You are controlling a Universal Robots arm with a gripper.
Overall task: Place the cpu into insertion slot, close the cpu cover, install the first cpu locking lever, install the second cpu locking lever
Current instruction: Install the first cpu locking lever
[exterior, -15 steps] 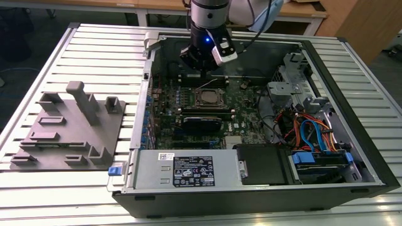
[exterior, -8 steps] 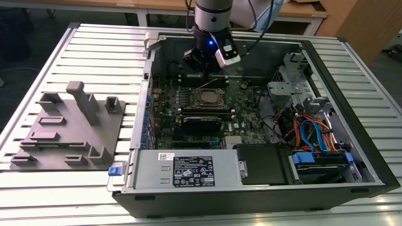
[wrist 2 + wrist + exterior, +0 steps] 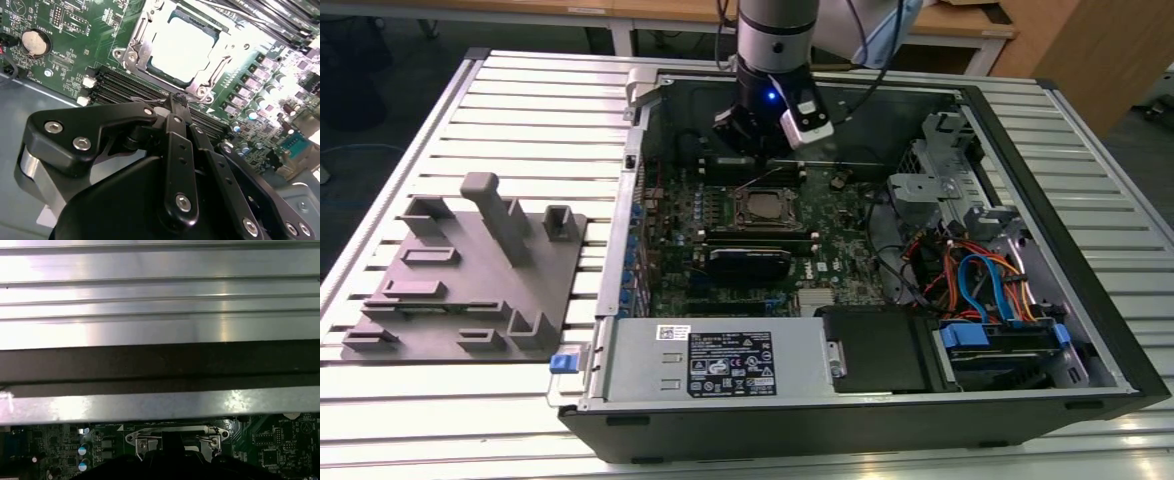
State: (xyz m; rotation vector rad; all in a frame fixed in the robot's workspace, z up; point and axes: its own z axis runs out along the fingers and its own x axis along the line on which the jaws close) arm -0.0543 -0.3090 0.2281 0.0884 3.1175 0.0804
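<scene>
**Gripper closed beside the socket, chip seated inside it**

In the exterior view we see the arm (image 3: 774,30) reach down from the upper centre of the frame into the open computer case (image 3: 1107,330). The case lies on a slatted metal table (image 3: 454,420). The socket (image 3: 765,207) sits just below the arm's tip, mid-frame on the green board. In the second wrist view the gripper (image 3: 175,102) has its fingertips pressed together with nothing visible between them. It is poised over the black memory slots (image 3: 125,85) just beside the socket; we cannot tell whether it touches them. The chip (image 3: 182,47) lies flat in the socket, its bright metal top showing through the window of the cover frame (image 3: 136,47) lying around it. A grey fixture (image 3: 467,270) stands at the exterior view's left, close beside the case.
</scene>
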